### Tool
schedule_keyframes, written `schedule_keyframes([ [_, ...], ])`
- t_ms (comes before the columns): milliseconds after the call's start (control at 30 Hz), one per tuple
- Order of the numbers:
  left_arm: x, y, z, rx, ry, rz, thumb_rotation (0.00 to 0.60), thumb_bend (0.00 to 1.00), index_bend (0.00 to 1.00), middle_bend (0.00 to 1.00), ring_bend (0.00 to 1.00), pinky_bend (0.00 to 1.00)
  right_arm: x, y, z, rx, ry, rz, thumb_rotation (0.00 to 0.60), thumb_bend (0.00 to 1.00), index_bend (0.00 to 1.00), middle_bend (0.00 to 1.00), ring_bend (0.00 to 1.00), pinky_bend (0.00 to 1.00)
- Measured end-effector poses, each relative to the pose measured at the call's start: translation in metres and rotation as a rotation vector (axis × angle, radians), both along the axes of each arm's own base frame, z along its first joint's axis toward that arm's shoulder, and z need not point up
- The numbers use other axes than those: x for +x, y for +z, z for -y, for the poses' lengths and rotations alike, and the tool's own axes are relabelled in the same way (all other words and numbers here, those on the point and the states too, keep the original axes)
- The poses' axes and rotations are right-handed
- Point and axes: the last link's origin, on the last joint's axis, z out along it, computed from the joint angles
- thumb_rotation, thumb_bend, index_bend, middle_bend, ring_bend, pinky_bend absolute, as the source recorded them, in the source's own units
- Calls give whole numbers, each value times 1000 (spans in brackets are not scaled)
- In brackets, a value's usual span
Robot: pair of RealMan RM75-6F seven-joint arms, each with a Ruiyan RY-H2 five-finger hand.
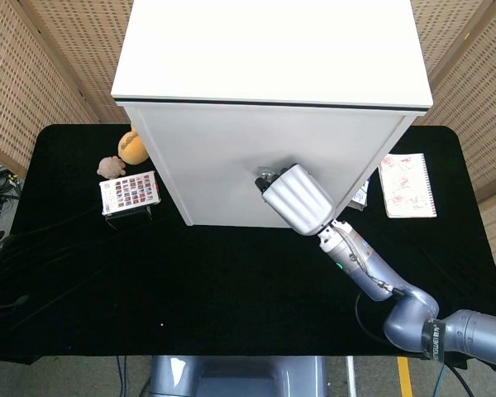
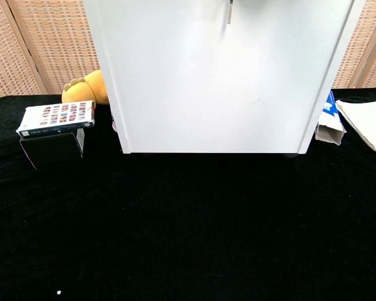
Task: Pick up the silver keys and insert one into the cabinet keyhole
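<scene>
Flanking cabinet (image 1: 264, 157) | book (image 1: 131, 193) (left) | notebook (image 1: 407, 185) right

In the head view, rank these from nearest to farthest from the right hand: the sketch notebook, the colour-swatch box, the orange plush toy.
Measured from the right hand at the cabinet front:
1. Sketch notebook, to its right, by the table's right edge.
2. Colour-swatch box, to its left, beyond the cabinet's left corner.
3. Orange plush toy, also left but further back, against the cabinet's side.
</scene>
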Motion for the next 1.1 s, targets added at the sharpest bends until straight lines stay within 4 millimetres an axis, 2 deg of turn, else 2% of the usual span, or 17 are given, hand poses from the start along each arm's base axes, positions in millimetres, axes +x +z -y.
schedule_keyframes([
  [267,0,0,0,0,-1,-1,600,0,0,0,0,0,-2,0,0,-4,3,0,600,572,612,897,882,1000],
  [467,0,0,0,-1,-1,0,600,0,0,0,0,0,-2,3,-1,-16,13,7,600,382,576,894,881,1000],
  [567,1,0,1,0,-2,0,600,0,0,0,0,0,-3,4,-2,-22,16,10,600,349,575,894,881,1000],
  [867,2,1,2,2,-8,4,600,0,0,0,0,0,-1,9,-7,-36,31,15,600,339,574,894,881,1000],
  [1100,2,3,3,5,-14,15,600,0,0,0,0,0,-13,26,-21,-46,53,25,600,339,575,887,874,1000],
])
